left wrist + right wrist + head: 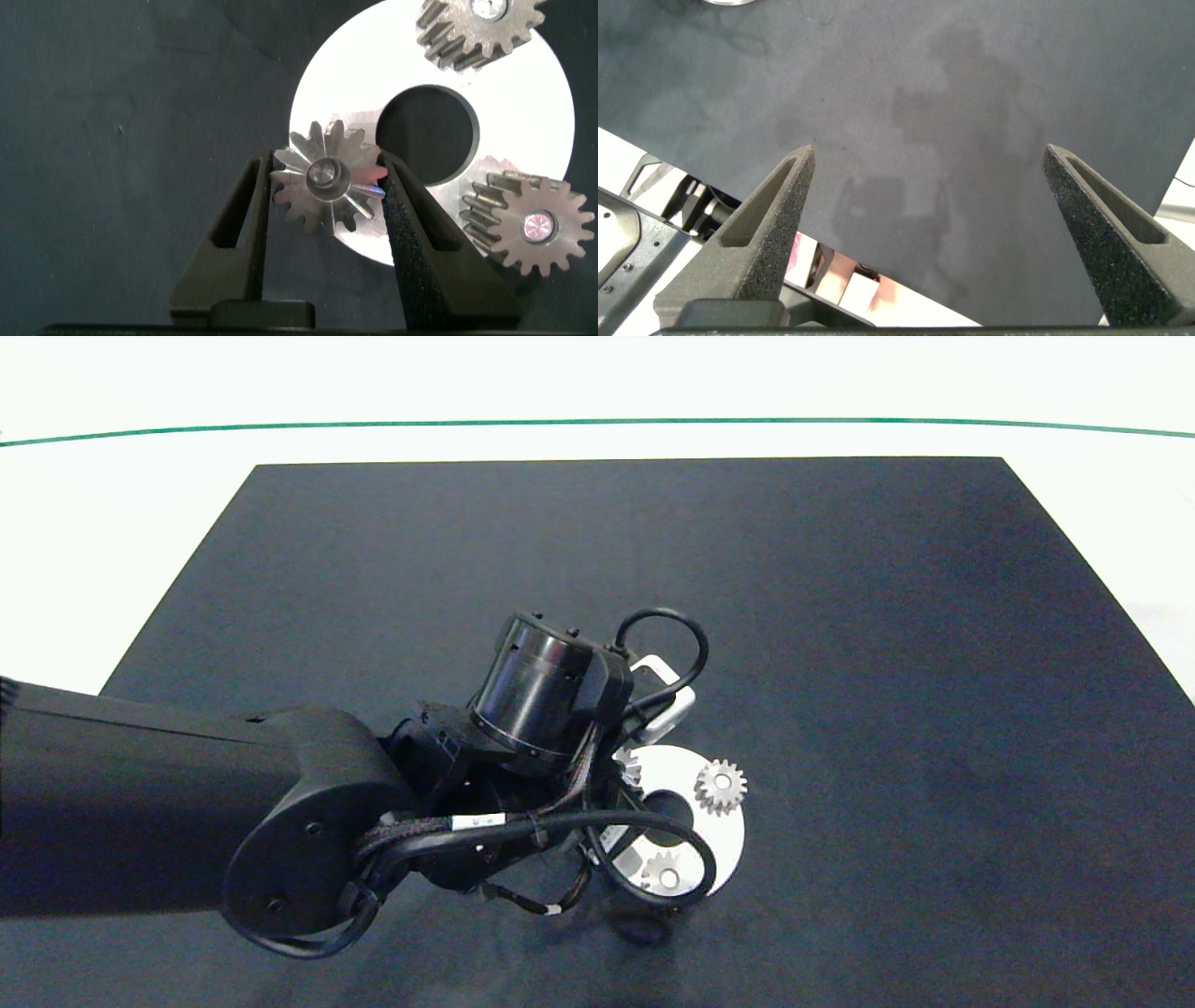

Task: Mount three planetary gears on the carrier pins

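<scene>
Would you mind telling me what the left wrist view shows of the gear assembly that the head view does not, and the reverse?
Only the left wrist view shows the left tool with its fingers closed on the third gear, held over the white disc's edge, its bore showing a pin end.

Only the head view shows the left arm hiding that gear, and the whole dark mat.

Both show the disc with two gears already seated on pins.

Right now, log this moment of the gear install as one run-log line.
phase: third gear placement | left gripper: shut on third planetary gear at white disc rim | seated: two planetary gears | right gripper: open, away over mat
</scene>
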Robot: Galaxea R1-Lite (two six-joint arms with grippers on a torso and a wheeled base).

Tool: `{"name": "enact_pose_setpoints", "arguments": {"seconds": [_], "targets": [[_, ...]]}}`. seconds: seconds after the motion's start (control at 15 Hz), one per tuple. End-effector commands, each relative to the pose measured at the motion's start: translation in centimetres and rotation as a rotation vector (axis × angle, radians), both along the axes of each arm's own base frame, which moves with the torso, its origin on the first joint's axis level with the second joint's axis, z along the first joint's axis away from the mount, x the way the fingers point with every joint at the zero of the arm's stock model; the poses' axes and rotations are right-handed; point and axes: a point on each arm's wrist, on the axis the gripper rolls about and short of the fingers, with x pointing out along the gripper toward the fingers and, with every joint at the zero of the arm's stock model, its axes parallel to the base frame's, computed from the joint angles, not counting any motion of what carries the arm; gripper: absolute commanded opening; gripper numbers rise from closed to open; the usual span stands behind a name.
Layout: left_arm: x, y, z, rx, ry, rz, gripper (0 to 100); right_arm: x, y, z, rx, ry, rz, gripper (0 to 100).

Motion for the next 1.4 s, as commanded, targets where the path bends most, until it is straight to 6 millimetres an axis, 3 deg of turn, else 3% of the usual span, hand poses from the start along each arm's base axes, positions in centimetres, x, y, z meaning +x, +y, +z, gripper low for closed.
{"name": "enact_pose_setpoints", "arguments": {"seconds": [0.07, 1.4], "targets": [[0.14, -0.18, -0.38, 0.008, 0.006, 0.000, 16, 0.01, 0.00, -0.04, -0.005, 0.004, 0.000, 100], [-0.09, 0.16, -0.09, -0.003, 0.001, 0.002, 16, 0.11, 0.09, -0.08, -0.002, 0.012, 0.006, 100]]}}
